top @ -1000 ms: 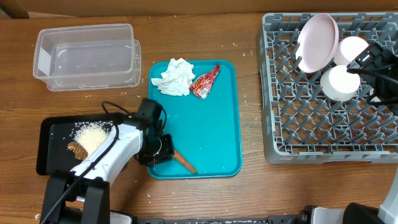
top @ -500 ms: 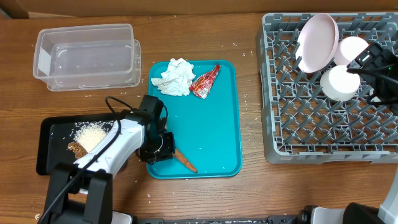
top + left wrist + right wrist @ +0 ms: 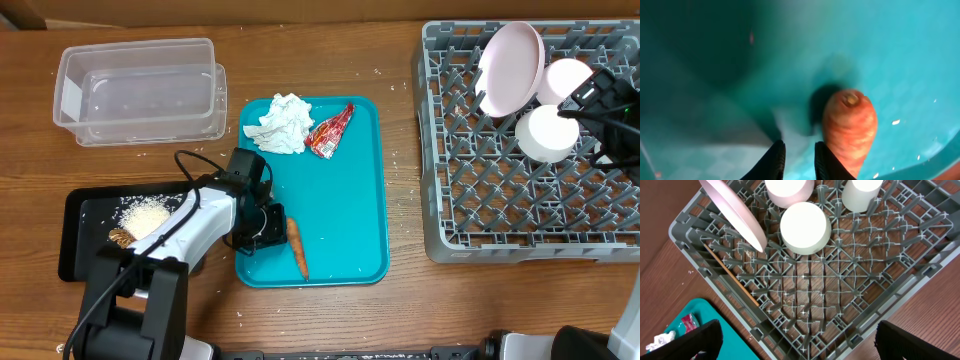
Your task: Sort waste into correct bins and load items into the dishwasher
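An orange carrot (image 3: 297, 247) lies at the near end of the teal tray (image 3: 350, 190). My left gripper (image 3: 263, 226) is low over the tray just left of it. In the left wrist view the fingers (image 3: 795, 161) are nearly together with nothing between them, and the carrot (image 3: 850, 127) lies against the outside of the right finger. A crumpled white napkin (image 3: 280, 123) and a red wrapper (image 3: 330, 130) lie at the tray's far end. My right gripper (image 3: 805, 342) hangs wide open and empty above the grey dish rack (image 3: 500, 215).
The clear tub (image 3: 140, 90) stands at the back left. The black tray (image 3: 80, 215) holds rice (image 3: 145, 214) and a brown lump (image 3: 123, 238). The rack holds the pink plate (image 3: 510, 65), a white bowl, a pink bowl, a cup (image 3: 862, 195) and a thin wooden stick (image 3: 730, 275).
My left gripper has moved slightly up and to the right along the tray. The carrot has swung from slanting to nearly lengthwise and shifted a little right.
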Controlling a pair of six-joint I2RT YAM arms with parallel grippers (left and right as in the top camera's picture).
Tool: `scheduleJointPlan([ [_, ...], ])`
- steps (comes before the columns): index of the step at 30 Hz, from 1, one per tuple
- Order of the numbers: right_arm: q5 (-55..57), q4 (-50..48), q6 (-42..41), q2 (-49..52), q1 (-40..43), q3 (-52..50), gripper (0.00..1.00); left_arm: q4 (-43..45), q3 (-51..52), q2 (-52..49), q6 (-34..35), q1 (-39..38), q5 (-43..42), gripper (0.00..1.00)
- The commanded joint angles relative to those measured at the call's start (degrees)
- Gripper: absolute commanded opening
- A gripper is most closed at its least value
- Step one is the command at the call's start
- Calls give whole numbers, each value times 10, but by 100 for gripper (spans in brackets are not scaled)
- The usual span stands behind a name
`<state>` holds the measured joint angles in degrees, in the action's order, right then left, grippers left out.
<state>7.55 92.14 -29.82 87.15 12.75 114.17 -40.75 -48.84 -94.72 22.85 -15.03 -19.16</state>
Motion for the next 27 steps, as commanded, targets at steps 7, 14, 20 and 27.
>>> scheduleJointPlan([
  [7, 5, -3, -2, -4, 2, 6, 100, 86, -10, -5, -50, -3, 7, 30],
  [14, 5, -3, -2, -4, 2, 6, 100, 54, -64, -5, -51, -3, 7, 31],
  [20, 5, -3, -2, -4, 2, 6, 100, -70, -167, -5, -51, -3, 7, 28],
  [27, 5, -3, -2, -4, 2, 6, 100, -198, -228, -5, -51, -7, -22, 64],
])
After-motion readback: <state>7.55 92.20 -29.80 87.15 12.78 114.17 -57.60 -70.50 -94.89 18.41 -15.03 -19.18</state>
